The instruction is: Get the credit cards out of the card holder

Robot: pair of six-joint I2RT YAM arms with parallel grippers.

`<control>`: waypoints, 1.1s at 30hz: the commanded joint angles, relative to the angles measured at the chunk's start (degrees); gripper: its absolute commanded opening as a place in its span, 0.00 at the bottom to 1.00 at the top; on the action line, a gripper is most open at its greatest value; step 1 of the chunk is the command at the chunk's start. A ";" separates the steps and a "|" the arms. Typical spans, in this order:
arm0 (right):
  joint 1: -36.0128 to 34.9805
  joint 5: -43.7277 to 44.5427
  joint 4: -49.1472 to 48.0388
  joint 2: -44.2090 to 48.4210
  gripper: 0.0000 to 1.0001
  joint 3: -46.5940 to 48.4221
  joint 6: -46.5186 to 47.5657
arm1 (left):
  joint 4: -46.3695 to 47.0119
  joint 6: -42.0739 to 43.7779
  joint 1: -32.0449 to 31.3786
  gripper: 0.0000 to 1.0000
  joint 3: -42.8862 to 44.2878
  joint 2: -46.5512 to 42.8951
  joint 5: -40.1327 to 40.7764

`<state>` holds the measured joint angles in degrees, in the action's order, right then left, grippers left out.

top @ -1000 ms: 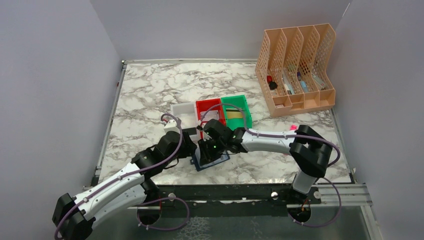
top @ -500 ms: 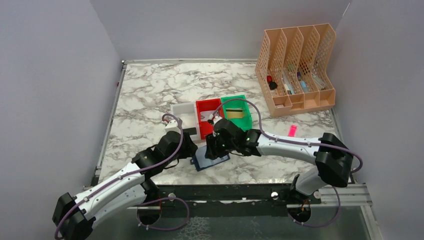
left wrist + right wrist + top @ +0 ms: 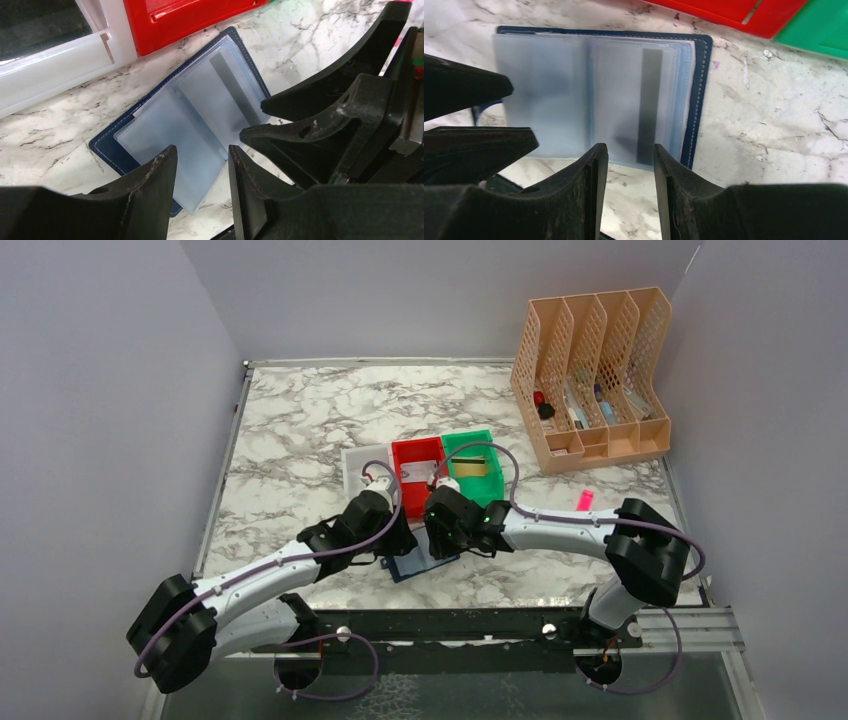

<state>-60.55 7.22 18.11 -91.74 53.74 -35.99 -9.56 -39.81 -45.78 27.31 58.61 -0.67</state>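
The card holder [image 3: 417, 565] lies open on the marble, navy cover down, pale-blue clear sleeves up; it also shows in the left wrist view [image 3: 195, 112] and the right wrist view [image 3: 594, 95]. A silvery-grey credit card with a dark stripe [image 3: 651, 105] sits inside the right-hand sleeve [image 3: 235, 82]. A tan-gold card [image 3: 471, 469] lies in the green bin. My left gripper [image 3: 200, 155] is open and empty, just above the holder's near left edge. My right gripper [image 3: 630, 150] is open and empty, just above the near edge below the striped card.
White bin [image 3: 352, 458], red bin [image 3: 400, 452] and green bin [image 3: 492, 452] stand just behind the holder. A peach file rack [image 3: 590, 380] is at the back right. A small pink stick [image 3: 583, 502] lies just behind the right arm. The two grippers are close together.
My left gripper has moved forward and right, up to the holder. My right gripper has shifted right and back off the middle of the holder. The holder stays open.
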 commanded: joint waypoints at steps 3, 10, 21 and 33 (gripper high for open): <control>0.26 5.38 3.99 -1.90 0.44 0.31 0.03 | -0.52 -0.34 -0.23 0.45 -0.57 1.72 0.49; 0.18 3.07 3.77 -4.97 0.39 0.88 0.31 | -1.70 -0.27 -0.23 0.45 -1.67 3.54 1.49; 0.17 7.62 8.85 -2.07 0.01 3.30 0.60 | -1.42 -0.14 -0.21 0.43 -2.97 6.02 1.62; 0.18 1.99 4.54 2.01 0.17 1.42 0.42 | -0.25 0.44 -0.27 0.42 -2.53 7.77 1.20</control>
<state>-60.38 10.81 24.77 -90.56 55.86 -35.11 -9.17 -39.92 -45.78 24.95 65.23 -0.36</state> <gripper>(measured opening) 0.088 0.420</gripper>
